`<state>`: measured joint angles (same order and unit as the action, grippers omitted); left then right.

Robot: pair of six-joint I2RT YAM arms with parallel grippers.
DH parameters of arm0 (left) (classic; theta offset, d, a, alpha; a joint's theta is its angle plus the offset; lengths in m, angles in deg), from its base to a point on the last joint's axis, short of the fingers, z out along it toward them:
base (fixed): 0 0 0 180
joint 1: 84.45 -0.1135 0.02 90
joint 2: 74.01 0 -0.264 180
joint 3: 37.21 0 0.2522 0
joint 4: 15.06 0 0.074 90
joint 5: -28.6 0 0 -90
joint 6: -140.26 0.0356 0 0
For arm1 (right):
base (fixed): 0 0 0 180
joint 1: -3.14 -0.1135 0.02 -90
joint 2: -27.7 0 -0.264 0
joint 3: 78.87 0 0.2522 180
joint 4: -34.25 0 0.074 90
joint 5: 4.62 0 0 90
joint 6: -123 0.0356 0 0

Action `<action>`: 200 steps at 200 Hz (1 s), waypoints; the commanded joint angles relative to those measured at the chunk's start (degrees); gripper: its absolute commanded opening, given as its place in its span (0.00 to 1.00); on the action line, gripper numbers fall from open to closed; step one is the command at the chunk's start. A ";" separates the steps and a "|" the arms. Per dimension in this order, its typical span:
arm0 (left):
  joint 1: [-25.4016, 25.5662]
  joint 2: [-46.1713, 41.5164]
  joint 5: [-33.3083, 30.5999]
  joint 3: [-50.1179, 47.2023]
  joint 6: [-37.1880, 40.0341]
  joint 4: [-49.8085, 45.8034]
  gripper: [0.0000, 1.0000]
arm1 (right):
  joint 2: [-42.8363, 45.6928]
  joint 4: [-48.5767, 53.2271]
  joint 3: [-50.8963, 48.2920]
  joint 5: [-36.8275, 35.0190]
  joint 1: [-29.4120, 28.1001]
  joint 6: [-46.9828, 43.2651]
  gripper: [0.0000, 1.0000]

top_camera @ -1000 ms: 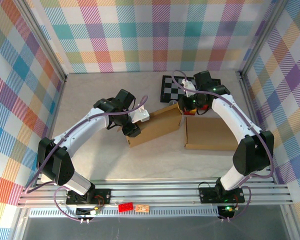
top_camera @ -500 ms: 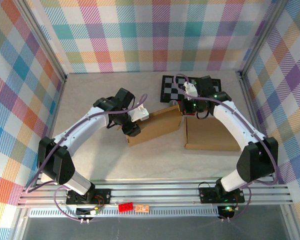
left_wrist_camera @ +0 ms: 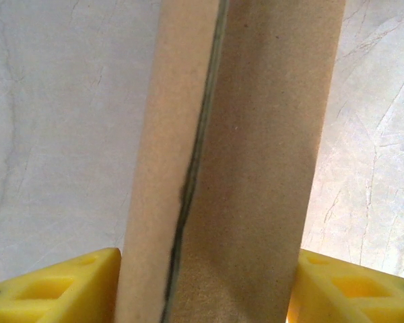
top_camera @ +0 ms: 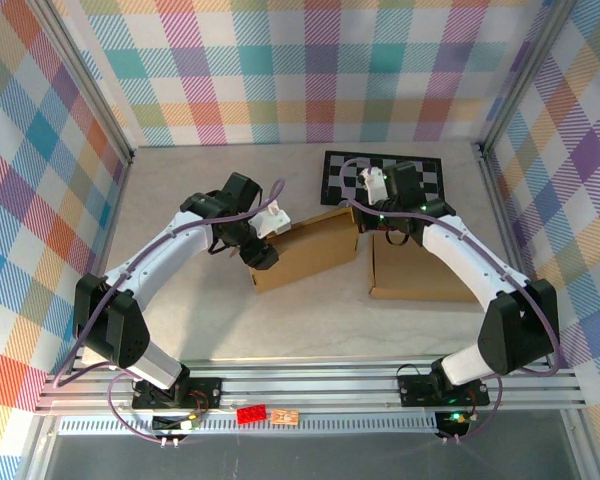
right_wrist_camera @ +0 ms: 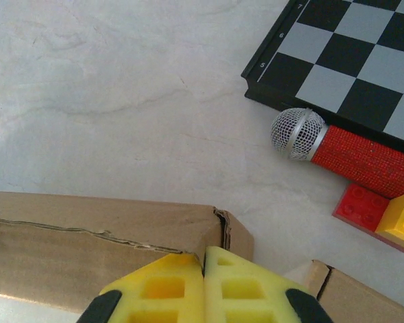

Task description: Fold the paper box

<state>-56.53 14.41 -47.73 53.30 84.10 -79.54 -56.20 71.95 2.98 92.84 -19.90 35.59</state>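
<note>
Paper box (top_camera: 315, 250) lies on the tabletop (top_camera: 180, 200) just nearer the arms than the chessboard (top_camera: 420, 170). The left tool (left_wrist_camera: 205, 259) is at the box end farthest from the chessboard, its yellow fingers (left_wrist_camera: 54, 286) spread to either side of a cardboard panel; I cannot tell if they press on it. The right tool (right_wrist_camera: 203, 259), fingers pressed together, is at the box corner nearest the chessboard. A red microphone (right_wrist_camera: 343, 151) lies along the chessboard's edge.
</note>
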 commanded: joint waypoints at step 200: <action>-0.82 -17.58 -18.87 -1.04 -28.40 -8.31 0.62 | -0.30 7.07 0.95 -4.79 -2.70 1.50 0.00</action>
<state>-56.59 -1.89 -61.61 52.04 59.80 -80.04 -55.06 73.44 2.96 88.32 -22.07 36.88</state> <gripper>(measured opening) 0.626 0.058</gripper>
